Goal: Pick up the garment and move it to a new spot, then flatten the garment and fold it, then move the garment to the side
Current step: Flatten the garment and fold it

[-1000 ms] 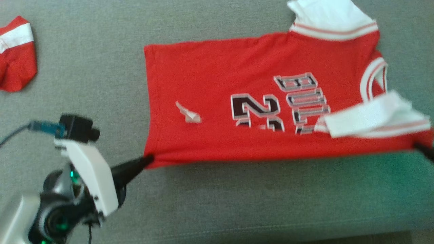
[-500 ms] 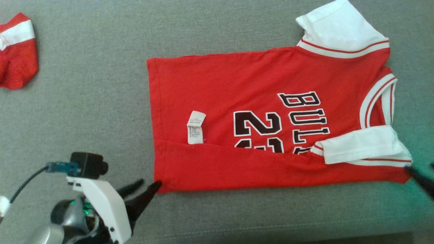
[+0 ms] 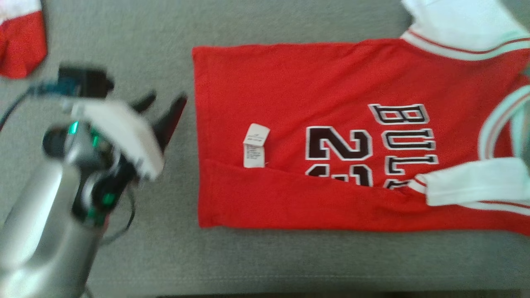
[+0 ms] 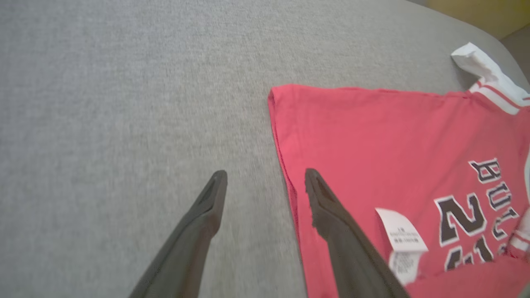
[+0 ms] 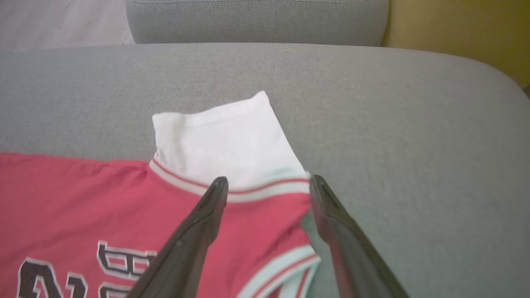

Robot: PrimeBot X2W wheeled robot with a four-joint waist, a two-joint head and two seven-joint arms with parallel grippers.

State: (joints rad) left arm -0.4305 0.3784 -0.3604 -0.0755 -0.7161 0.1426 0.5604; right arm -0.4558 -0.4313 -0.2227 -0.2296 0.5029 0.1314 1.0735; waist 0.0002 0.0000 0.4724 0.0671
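A red short-sleeved basketball jersey (image 3: 310,82) (image 4: 372,136) (image 5: 83,194), trimmed in white and lettered in black, is lying spread across a grey fabric couch seat (image 3: 124,256) (image 4: 103,82) (image 5: 393,124). Its hem is pointing toward the robot's left and its collar toward the right. The near long edge is lying doubled over onto the front, covering the lower part of the black number. A small white care label (image 3: 254,145) (image 4: 399,238) is lying flat just above that fold.

A second ago the left jaws were pinched on the jersey's near hem corner. Now they are standing wide apart and empty, just beside the hem and farther up it, with the silver-grey left forearm (image 3: 37,231) blurring in the head view. That view has itself shifted, so the jersey is sitting further right in the picture.

In the right wrist view the right jaws are likewise gaping apart and holding nothing. They are hovering over the far white sleeve (image 3: 463,25) (image 5: 223,140) and the striped collar; a second ago one dark tip was at the jersey's near right corner. The near white sleeve (image 3: 476,186) is lying folded inward on the chest.

A bunched red-and-white cloth (image 3: 20,41) is sitting well apart at the far left.
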